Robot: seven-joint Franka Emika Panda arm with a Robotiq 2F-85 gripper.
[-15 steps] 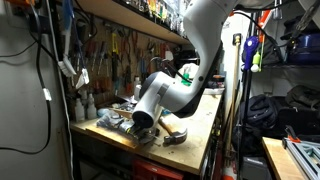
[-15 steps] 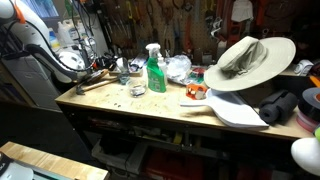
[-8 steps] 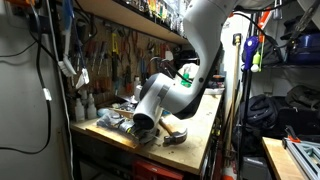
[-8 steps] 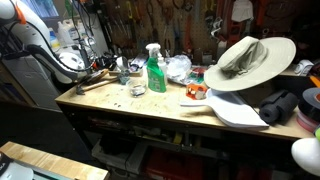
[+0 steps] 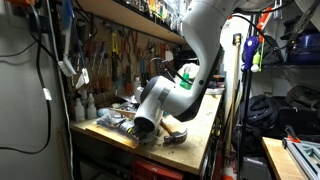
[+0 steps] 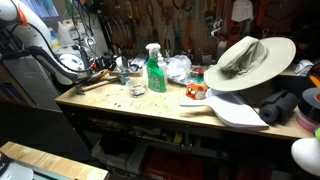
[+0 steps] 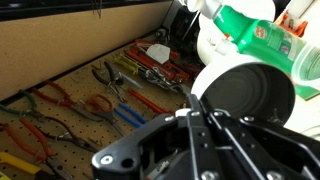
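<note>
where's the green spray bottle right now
In an exterior view the green spray bottle stands upright near the middle of the workbench, with crumpled clear plastic just beside it and the wide-brimmed hat further along.

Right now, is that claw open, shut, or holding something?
Gripper: cannot be told; the wrist view shows its dark linkage near a white container, but not how the jaws stand.

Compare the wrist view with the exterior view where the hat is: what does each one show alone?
Only the wrist view shows the claw up close, and pliers with red and blue handles on a pegboard. Only the exterior view shows the hat and the whole workbench. Both show the green spray bottle.
</note>
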